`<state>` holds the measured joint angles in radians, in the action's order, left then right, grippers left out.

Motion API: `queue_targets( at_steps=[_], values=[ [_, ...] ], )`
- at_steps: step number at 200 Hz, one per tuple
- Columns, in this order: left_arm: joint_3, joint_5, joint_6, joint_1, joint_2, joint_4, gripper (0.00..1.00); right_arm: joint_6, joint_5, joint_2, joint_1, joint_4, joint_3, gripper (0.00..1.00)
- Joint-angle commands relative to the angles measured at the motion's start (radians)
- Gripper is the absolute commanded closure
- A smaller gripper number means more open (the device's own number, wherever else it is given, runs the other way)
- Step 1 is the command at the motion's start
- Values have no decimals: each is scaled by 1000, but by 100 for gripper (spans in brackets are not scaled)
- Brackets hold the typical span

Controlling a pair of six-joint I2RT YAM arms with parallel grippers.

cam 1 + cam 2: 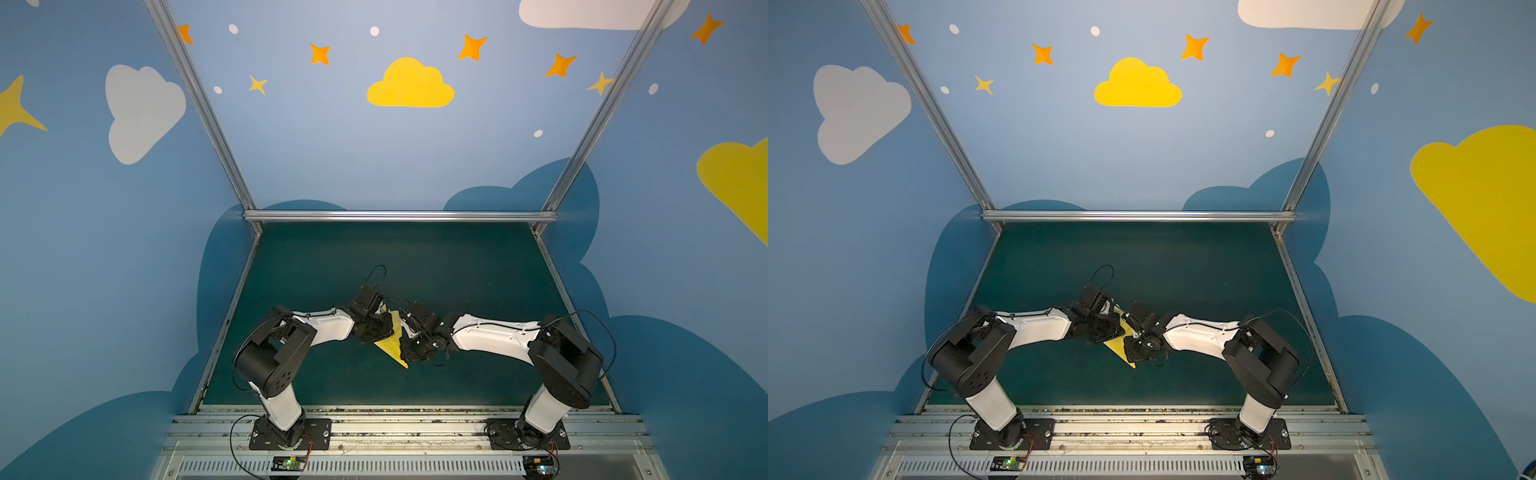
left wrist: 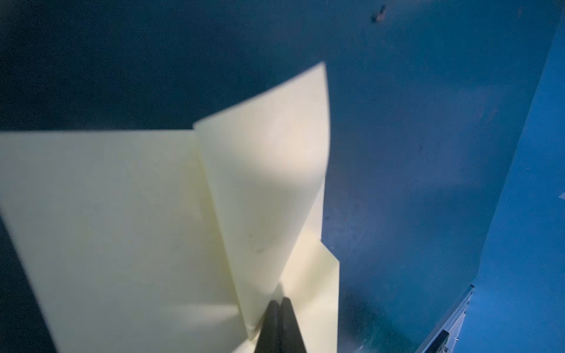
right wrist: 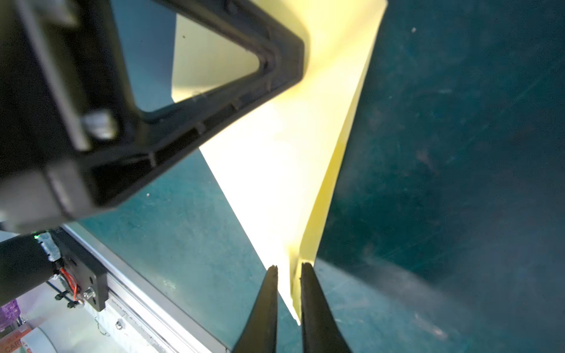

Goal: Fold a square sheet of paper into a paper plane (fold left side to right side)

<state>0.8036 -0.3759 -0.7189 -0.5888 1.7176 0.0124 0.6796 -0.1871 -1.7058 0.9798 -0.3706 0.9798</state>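
Observation:
The paper plane [image 1: 390, 347] [image 1: 1118, 349] is pale yellow, folded to a point, and held above the green mat between my two arms. In the left wrist view its layers [image 2: 122, 214] fan out, with one flap standing up. My left gripper [image 2: 279, 301] [image 1: 380, 326] is shut on the paper near a crease. In the right wrist view the plane [image 3: 275, 183] narrows to its nose, which lies between the fingers of my right gripper [image 3: 287, 269] [image 1: 409, 353]. These fingers stand a narrow gap apart; one fingertip [image 3: 307, 269] touches the folded edge. The left gripper's black frame [image 3: 153, 122] covers part of the paper.
The dark green mat [image 1: 457, 270] is bounded by blue painted walls, an aluminium bar at the back [image 1: 399, 216] and a rail at the front [image 1: 395, 419] carrying both arm bases. In the right wrist view that rail [image 3: 137, 290] lies close by.

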Motion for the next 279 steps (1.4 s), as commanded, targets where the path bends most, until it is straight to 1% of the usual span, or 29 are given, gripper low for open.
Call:
queue_targets(
  at_steps=[1, 17, 30, 51, 120, 197, 227, 253, 279],
  values=[
    [-29, 49, -1, 11, 2, 54, 96, -3, 20, -10, 6, -25, 13, 89],
    [-33, 48, -3, 11, 2, 51, 96, 0, 19, -14, 7, -24, 7, 94],
    [-34, 48, -4, 12, 2, 49, 96, 1, 16, -17, 7, -19, 2, 95],
    [-39, 48, -5, 12, 0, 46, 96, 3, 12, -20, 8, -15, -7, 100],
    [-48, 45, -11, 14, -2, 34, 96, 23, -7, -32, 17, 17, -45, 100],
    [-56, 47, -13, 15, -8, 29, 96, 33, 15, -43, 25, 11, -80, 100],
    [-54, 42, -15, 15, -6, 26, 96, 32, 34, 0, 32, -27, -105, 100],
    [-54, 38, -16, 15, -9, 23, 96, 37, 47, 77, 31, -60, -121, 95],
    [-57, 40, -17, 15, -11, 21, 96, 42, 55, 134, 30, -81, -96, 94]
  ],
)
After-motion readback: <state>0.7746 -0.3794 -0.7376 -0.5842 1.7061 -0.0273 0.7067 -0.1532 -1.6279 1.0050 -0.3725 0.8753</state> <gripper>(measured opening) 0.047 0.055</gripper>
